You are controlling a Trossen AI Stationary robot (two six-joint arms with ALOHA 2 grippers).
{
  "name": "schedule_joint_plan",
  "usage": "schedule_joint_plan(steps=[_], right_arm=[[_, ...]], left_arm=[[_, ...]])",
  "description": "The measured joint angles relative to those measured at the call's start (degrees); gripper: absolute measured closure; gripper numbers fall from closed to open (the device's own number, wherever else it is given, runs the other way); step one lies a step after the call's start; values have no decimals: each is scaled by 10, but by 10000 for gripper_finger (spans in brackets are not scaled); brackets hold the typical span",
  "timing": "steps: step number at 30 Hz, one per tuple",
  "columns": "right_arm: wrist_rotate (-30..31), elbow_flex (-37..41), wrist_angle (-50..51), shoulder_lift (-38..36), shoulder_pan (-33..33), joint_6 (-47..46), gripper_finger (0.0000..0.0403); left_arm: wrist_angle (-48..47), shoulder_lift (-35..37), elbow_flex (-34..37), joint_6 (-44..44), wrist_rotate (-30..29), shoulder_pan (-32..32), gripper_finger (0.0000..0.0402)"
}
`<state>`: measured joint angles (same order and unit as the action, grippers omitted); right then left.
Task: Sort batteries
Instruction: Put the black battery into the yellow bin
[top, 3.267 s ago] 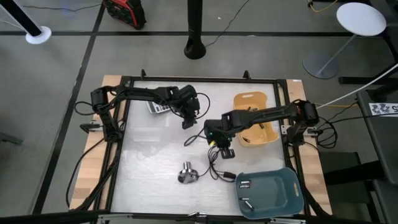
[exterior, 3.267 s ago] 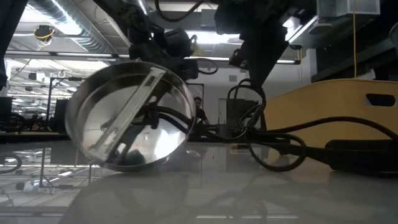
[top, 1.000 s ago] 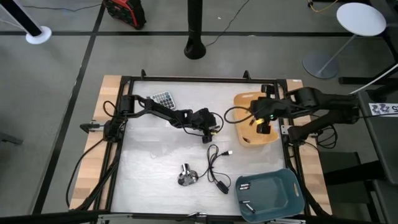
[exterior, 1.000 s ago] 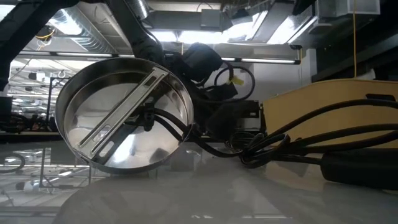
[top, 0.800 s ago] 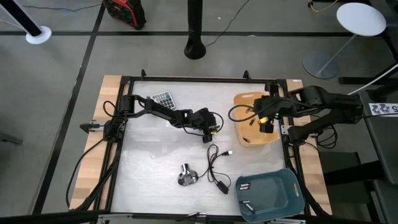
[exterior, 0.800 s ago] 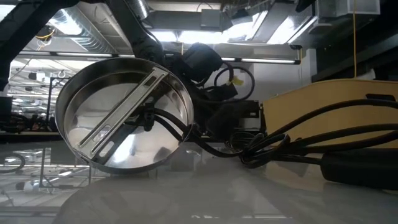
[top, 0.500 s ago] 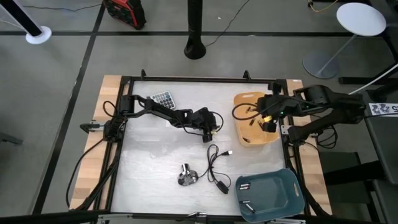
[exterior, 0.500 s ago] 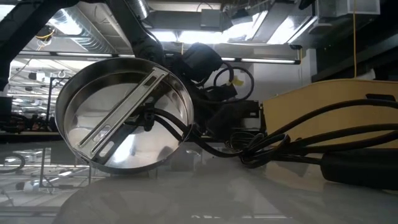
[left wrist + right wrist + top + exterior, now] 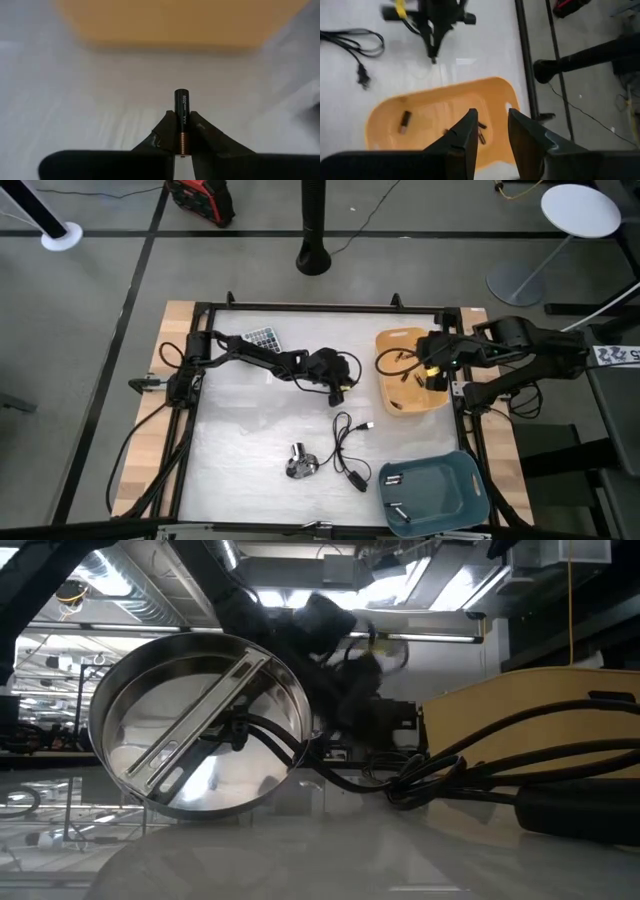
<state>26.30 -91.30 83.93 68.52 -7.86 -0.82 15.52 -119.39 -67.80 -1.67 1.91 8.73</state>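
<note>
High view: we see the table (image 9: 250, 440), then the yellow tray (image 9: 395, 402) with our right gripper (image 9: 490, 131) spread empty above it. Mid-table, just beside the tray, our left gripper (image 9: 182, 131) pinches a black AAA battery (image 9: 181, 115).

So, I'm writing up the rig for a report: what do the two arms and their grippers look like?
Both arms are dark and jointed, with black cables looping along them. The left gripper has two black fingers tapering to narrow tips. The right gripper has the same dark wedge-shaped fingers. A yellow mark shows near each wrist from above.
</note>
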Motion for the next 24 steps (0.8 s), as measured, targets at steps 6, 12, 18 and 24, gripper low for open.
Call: schedule_joint_plan(steps=[6, 12, 18, 24], right_arm=[[26, 0, 8, -10, 0, 0, 299], [28, 0, 17, -31, 0, 0, 299], [29, 0, 16, -55, 0, -1, 299], [29, 2, 5, -72, 0, -2, 299]], left_arm=[[5, 7, -35, -1, 50, -1, 368], [9, 7, -76, -1, 102, -4, 373], [14, 7, -118, -1, 119, -6, 365], [86, 6, -154, 26, 117, -4, 370]])
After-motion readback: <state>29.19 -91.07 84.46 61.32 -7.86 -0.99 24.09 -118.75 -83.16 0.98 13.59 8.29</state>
